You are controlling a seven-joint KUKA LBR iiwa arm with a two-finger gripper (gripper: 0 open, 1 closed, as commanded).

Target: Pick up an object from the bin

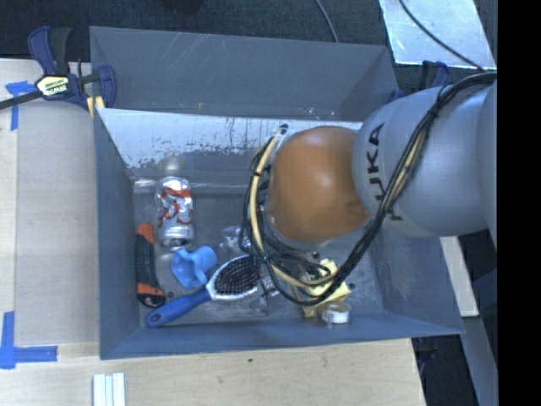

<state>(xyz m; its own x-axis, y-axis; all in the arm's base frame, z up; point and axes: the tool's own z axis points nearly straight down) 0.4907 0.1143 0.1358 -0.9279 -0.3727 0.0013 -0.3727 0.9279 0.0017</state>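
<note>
In the bin (118, 227), toward 3 o'clock on its floor, I see the arm's orange wrist cover (313, 184) with black and yellow cables (258, 227) looped round it. The end effector (256, 250) sits under that cover, and I cannot tell whether it is open or closed. Near it, at 8 o'clock from the cover, lies a hairbrush (235, 277), its dark bristle head touching the cables and its blue handle running out toward 8 o'clock. A crumpled blue thing (194, 263) lies just beside the brush head at 9 o'clock. Beyond it at 11 o'clock lies a silver and red can (175, 210). A black tool with orange ends (144, 265) lies along the wall at 9 o'clock. A small yellow and white thing (331, 309) lies at 6 o'clock from the cover.
</note>
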